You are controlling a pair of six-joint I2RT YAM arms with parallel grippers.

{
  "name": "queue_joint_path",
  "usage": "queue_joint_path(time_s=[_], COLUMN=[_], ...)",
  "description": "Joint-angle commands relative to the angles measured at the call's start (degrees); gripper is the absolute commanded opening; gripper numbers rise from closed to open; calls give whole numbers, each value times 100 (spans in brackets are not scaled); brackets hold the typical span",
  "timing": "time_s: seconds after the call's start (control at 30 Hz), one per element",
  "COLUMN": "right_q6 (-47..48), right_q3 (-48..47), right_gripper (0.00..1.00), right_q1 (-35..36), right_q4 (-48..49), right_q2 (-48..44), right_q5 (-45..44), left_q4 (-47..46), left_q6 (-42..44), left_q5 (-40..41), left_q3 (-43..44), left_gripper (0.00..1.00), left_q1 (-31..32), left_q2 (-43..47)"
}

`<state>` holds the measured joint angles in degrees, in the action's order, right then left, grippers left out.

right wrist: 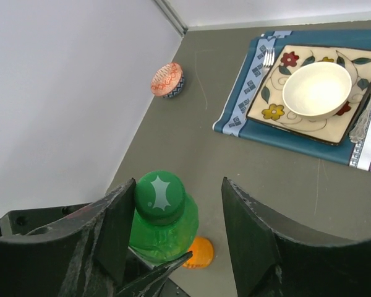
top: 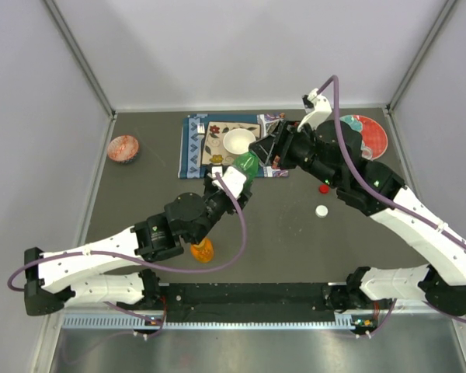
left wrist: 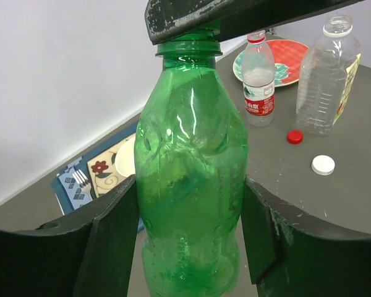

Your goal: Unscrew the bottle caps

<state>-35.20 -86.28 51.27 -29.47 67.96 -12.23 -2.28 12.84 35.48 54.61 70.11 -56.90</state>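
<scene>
My left gripper [left wrist: 188,210] is shut on the body of the green bottle [left wrist: 188,179] and holds it upright above the table [top: 295,233]. The green cap [right wrist: 160,197] is on the bottle. My right gripper [right wrist: 179,184] is open around that cap from the side; one finger touches the cap's side and the other stands well apart. A red cap [left wrist: 294,137] and a white cap [left wrist: 323,164] lie loose on the table. Behind them stand a small clear bottle with a red label [left wrist: 258,80] and a larger clear bottle [left wrist: 328,74], both uncapped. The orange bottle [top: 203,249] sits under my left arm.
A placemat [top: 193,148] at the back holds a patterned square plate [right wrist: 269,102] with a white bowl [right wrist: 317,90] on it. A small patterned bowl [top: 123,148] sits at the far left. A red plate [top: 373,134] lies at the back right.
</scene>
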Motion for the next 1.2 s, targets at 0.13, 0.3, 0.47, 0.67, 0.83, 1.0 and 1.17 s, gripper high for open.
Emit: queue_joint_path(time_s=[0.13, 0.3, 0.47, 0.67, 0.83, 1.0, 1.17], right_q6=[83, 154, 399, 1805, 2351, 2623, 2843], right_q3=[-20, 41, 94, -204, -486, -390, 199], right_gripper=[42, 20, 0, 0, 0, 0, 0], right_q1=[68, 68, 68, 68, -143, -187, -213], right_q4=[302, 355, 407, 241, 73, 178, 873], right_q2=[-20, -64, -134, -275, -468, -723, -1206], right_q5=[62, 185, 431, 1388, 2986, 4042, 5212], left_q4=[-361, -387, -431, 104, 71, -307, -1639], left_q6=[78, 78, 34, -255, -1797, -2715, -4059], left_q5=[90, 90, -259, -1709, -5354, -7840, -9303], left_q3=[-21, -29, -73, 172, 322, 515, 428], left_gripper=[24, 24, 23, 23, 23, 24, 25], left_q1=[56, 56, 65, -128, -1647, -2773, -3178], left_q2=[30, 57, 188, 557, 1093, 936, 479])
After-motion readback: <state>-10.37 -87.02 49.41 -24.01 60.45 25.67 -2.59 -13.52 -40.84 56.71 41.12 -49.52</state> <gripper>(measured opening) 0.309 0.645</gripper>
